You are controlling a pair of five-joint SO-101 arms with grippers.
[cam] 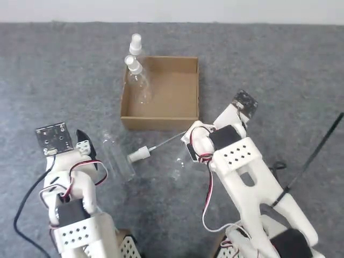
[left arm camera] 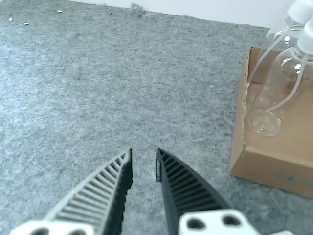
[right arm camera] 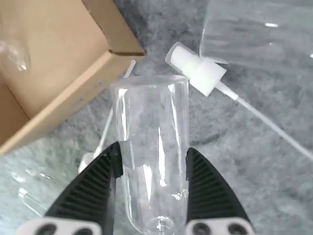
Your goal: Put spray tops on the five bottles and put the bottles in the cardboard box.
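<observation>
A: Right gripper (right arm camera: 152,149) is clamped across the body of a clear bottle (right arm camera: 151,112) with no top on it, held just in front of the cardboard box (cam: 161,122). Left gripper (left arm camera: 144,159) has its jaws parted with nothing between them, over bare carpet (left arm camera: 98,73) off the box's front corner.

B: Handling?

A: Judged to be empty thin plastic, so very light. It is smooth and round, so likely slippery, and the walls probably give under a hard squeeze. The mid-body hold looks sound. I would keep the neck end free for the cap, but I cannot tell which end is the neck.

B: The cap?

A: A white spray top (cam: 137,155) lies on the carpet between the held bottle and an uncapped bottle (cam: 119,156) lying flat. Its dip tube (cam: 166,142) is long, thin and probably bendy. Take it by the stubby head, not the tube.

B: Finished ones?

A: Transparent cylinders with white sprayers. One capped bottle (cam: 138,83) sits in the box's corner. A second capped bottle (cam: 135,44) is also inside the box.
</observation>
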